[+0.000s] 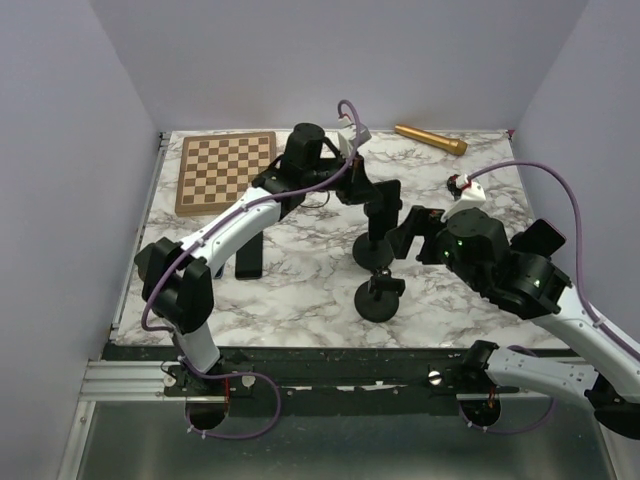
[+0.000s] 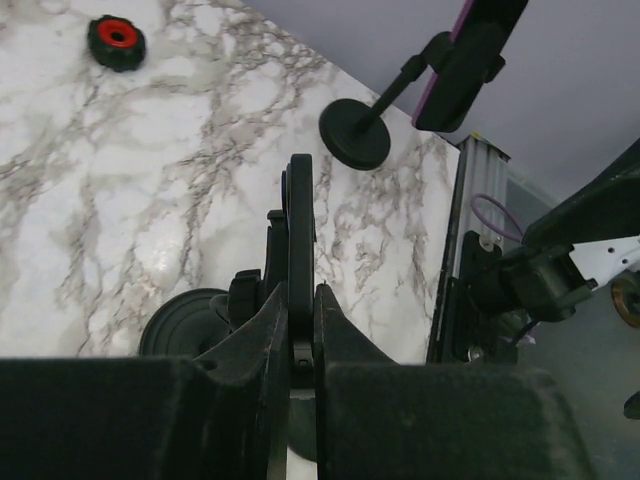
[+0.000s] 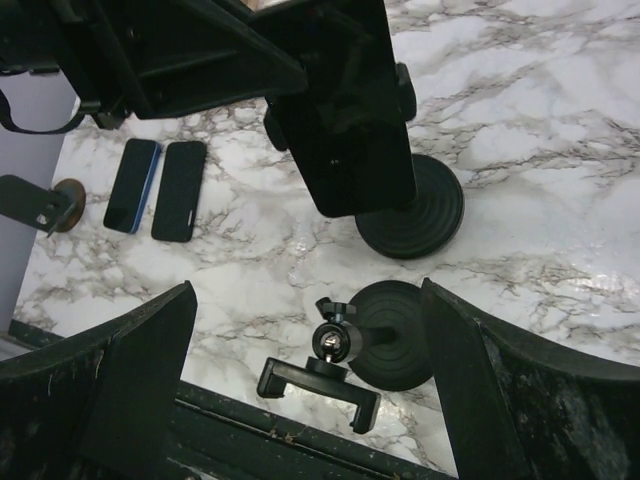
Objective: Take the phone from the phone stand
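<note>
1. Centrally on the white marble-patterned table (image 1: pixel 300 290), the slim black phone (image 2: pixel 300 210) stands upright on edge over the black round-based phone stand (image 1: pixel 372 252). The stand's clamp parts sit just behind it, and I cannot tell whether the clamp grips it.
2. The left gripper (image 2: pixel 300 300) is pinched tight on the phone's upper part, one finger pressed to each face.
3. The right gripper (image 3: pixel 305 300) hangs at 3 o'clock of the stand with its fingers (image 3: pixel 110 380) spread wide and nothing between them.
4. A second black stand with an empty clamp (image 3: pixel 385 350) sits just beside the first at 6 o'clock, its base close to the other's, right under the right gripper.
5. At 9 o'clock of the stand, two phones lie flat side by side, a blue-edged phone (image 3: pixel 132 185) and a dark glossy phone (image 3: pixel 180 190), partly under the left arm in the top view.
6. A wooden chessboard (image 1: pixel 225 170) lies at 10 o'clock, well apart.
7. A gold cylinder (image 1: pixel 430 138) rests at 1 o'clock near the far edge, and a red-and-black knob (image 2: pixel 117 42) sits at 2 o'clock.
</note>
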Robot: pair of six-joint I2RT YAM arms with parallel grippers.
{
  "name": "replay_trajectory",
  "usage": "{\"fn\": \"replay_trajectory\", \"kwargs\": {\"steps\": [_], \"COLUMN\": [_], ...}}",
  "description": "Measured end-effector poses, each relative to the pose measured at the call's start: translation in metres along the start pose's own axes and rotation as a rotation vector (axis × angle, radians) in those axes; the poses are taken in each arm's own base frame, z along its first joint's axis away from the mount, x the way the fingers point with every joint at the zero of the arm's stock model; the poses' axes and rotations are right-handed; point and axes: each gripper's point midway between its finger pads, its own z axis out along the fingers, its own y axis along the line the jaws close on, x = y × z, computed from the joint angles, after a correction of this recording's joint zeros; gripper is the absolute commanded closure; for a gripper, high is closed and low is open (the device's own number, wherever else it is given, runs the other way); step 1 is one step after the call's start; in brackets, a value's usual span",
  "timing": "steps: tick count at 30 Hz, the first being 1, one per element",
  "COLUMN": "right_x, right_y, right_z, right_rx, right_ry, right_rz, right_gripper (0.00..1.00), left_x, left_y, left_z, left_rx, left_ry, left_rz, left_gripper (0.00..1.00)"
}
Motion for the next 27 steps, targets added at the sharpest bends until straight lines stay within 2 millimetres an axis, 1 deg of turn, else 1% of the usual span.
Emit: {"fn": "replay_trajectory", "kwargs": {"steps": [5,9,10,11,13,15,17,18,20,23,27], "right_x": [-0.004,-0.007,-0.007,-0.007,-0.006,-0.004,-0.004,-0.004,-0.004,-0.001,0.004], "right_y": [-0.012,-0.018,-0.019,-0.020,-0.021,-0.022,-0.023,-0.023,-0.023,-0.022,-0.022], "right_z": [-0.011,-0.018,-0.019,-0.020,-0.020,-0.019,-0.019,-0.019,-0.018,-0.014,-0.007], "right_rx": [0.029,0.037,0.040,0.043,0.049,0.054,0.056,0.057,0.059,0.068,0.086], "right_ry": [-0.022,-0.038,-0.039,-0.039,-0.036,-0.030,-0.030,-0.030,-0.027,-0.015,0.002], "right_rz": [0.000,0.005,0.005,0.004,0.001,-0.003,-0.004,-0.004,-0.006,-0.014,-0.027], "right_gripper": [0.00,0.00,0.00,0.00,0.00,0.00,0.00,0.00,0.00,0.00,0.00], "left_x": [0.016,0.026,0.025,0.025,0.025,0.025,0.026,0.026,0.025,0.021,0.013], "left_y": [-0.017,-0.019,-0.019,-0.019,-0.018,-0.017,-0.017,-0.016,-0.017,-0.020,-0.028], "left_z": [0.030,0.043,0.044,0.045,0.045,0.046,0.045,0.045,0.045,0.043,0.030], "left_rx": [0.089,0.120,0.123,0.125,0.125,0.125,0.124,0.124,0.127,0.129,0.102], "left_ry": [0.054,0.083,0.084,0.088,0.094,0.096,0.097,0.097,0.095,0.087,0.059], "left_rz": [0.029,0.042,0.046,0.051,0.059,0.068,0.072,0.078,0.082,0.099,0.128], "left_gripper": [1.00,1.00,0.98,0.93,0.88,0.77,0.59,0.48,0.35,0.22,0.14]}}
